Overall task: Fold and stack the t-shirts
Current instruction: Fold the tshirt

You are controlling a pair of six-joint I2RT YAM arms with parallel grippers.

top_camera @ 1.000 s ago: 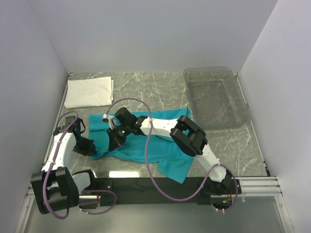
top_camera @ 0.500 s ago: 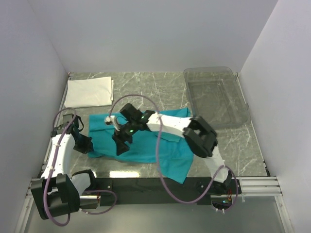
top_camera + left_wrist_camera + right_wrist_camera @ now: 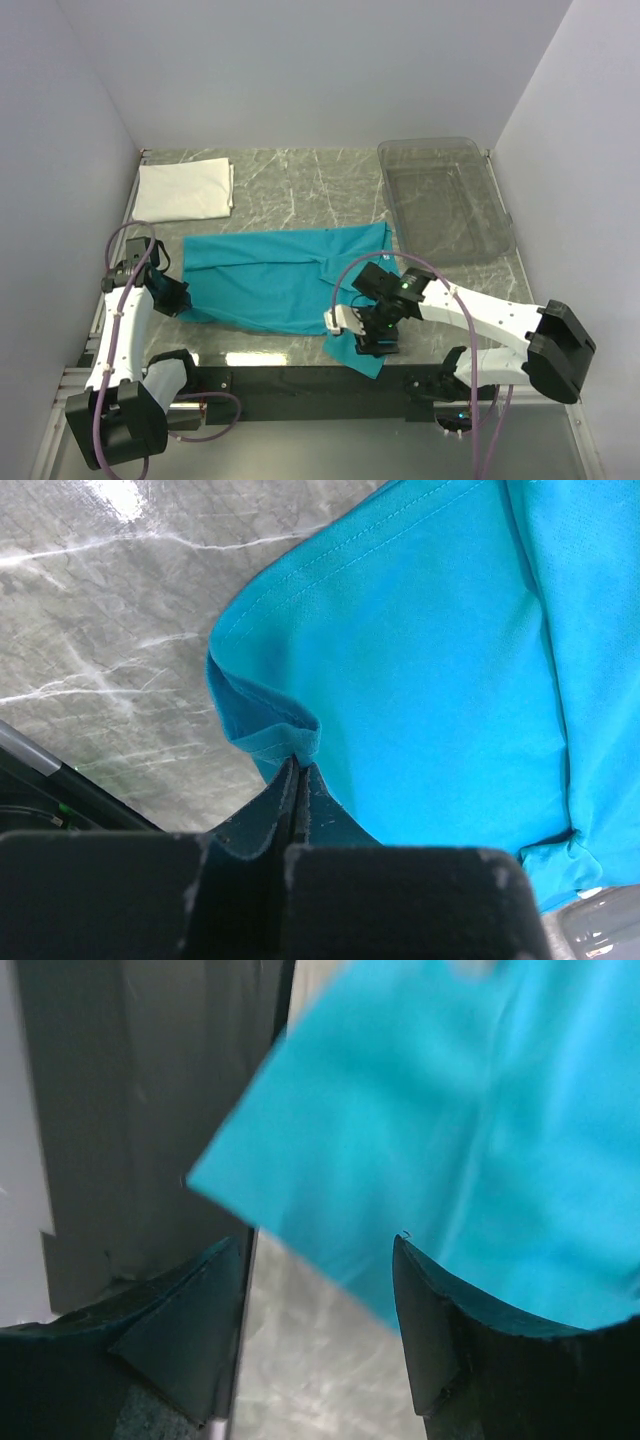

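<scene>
The teal-blue t-shirt (image 3: 285,280) lies spread across the middle of the marble table, one corner hanging near the front edge. The white t-shirt (image 3: 185,190) sits folded at the back left. My left gripper (image 3: 172,298) is shut on a pinched fold of the teal shirt's left edge; the left wrist view shows the closed gripper (image 3: 300,767) biting the hem of the teal t-shirt (image 3: 440,680). My right gripper (image 3: 372,335) hovers open over the shirt's near right corner. Its wrist view shows the open gripper (image 3: 318,1245) above the teal t-shirt's (image 3: 420,1110) corner, holding nothing.
A clear plastic bin (image 3: 445,200) stands at the back right. The black mounting rail (image 3: 300,385) runs along the table's front edge, just below the teal corner; it also appears as the dark rail (image 3: 150,1110) in the right wrist view. Walls close in left, right and behind.
My right arm swung from the shirt's left-middle back to its near right corner and opened. The teal shirt now lies flatter. My left gripper closed on the shirt's left edge.
</scene>
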